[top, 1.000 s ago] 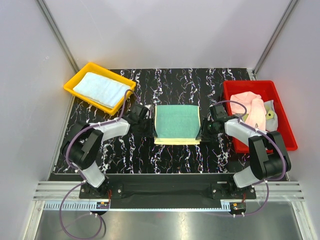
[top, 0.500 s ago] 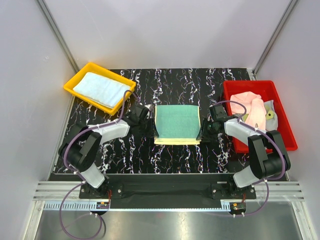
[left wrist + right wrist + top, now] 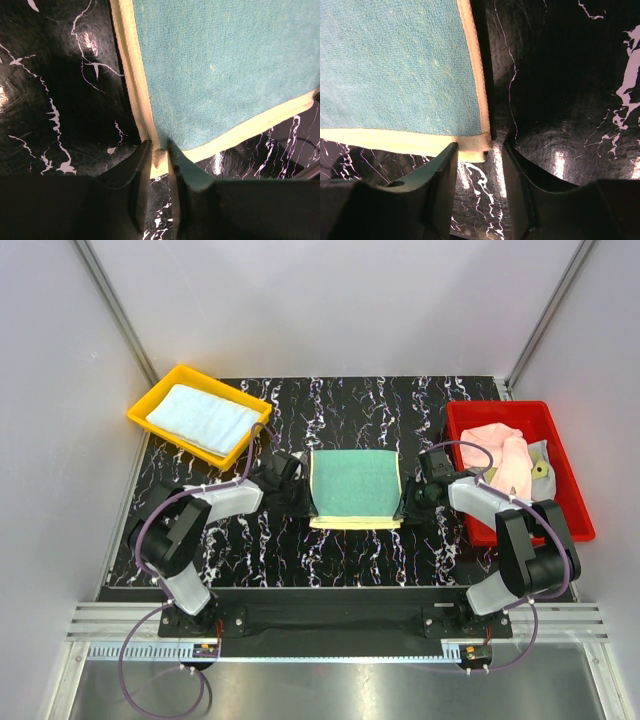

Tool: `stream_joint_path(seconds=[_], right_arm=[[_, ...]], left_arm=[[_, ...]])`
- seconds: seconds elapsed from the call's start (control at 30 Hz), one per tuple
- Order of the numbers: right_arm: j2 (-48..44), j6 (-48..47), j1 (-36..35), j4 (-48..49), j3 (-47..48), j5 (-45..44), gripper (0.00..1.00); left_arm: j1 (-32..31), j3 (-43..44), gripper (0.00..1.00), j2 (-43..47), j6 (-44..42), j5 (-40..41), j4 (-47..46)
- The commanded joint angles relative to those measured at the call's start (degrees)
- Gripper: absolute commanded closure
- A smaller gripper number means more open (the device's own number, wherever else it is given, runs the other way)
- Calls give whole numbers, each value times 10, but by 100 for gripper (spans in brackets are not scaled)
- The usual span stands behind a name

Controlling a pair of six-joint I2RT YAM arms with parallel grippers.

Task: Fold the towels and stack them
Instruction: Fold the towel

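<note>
a teal towel with a pale yellow border lay flat on the bench. a folded light blue towel sat in the yellow tray, and a crumpled pink towel in the red tray.

Yellow tray, red tray, marble tbl

A teal towel edged pale yellow, black table veined white, light blue towel, yellow tray, red tray

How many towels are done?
One light blue towel lies folded in the yellow tray. The teal towel lies on the table: the left gripper pinches one corner, the right gripper is open around another. The pink towel waits crumpled in the red tray.
</note>
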State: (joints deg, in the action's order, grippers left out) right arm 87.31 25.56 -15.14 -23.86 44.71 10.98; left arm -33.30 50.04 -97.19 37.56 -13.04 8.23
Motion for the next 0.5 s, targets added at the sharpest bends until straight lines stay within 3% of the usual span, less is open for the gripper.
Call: stream_joint_path(seconds=[0.0, 0.17, 0.23, 0.47], right_arm=[[9, -6, -3, 14, 19, -18, 52], [24, 0, -3, 22, 20, -3, 56], [23, -1, -3, 30, 16, 4, 64], [7, -2, -3, 21, 21, -1, 80]], left_arm=[[-3, 1, 77, -17, -6, 16, 5], [-3, 8, 94, -13, -9, 20, 17], [-4, 15, 100, -8, -13, 20, 23], [-3, 44, 100, 9, -21, 26, 60]])
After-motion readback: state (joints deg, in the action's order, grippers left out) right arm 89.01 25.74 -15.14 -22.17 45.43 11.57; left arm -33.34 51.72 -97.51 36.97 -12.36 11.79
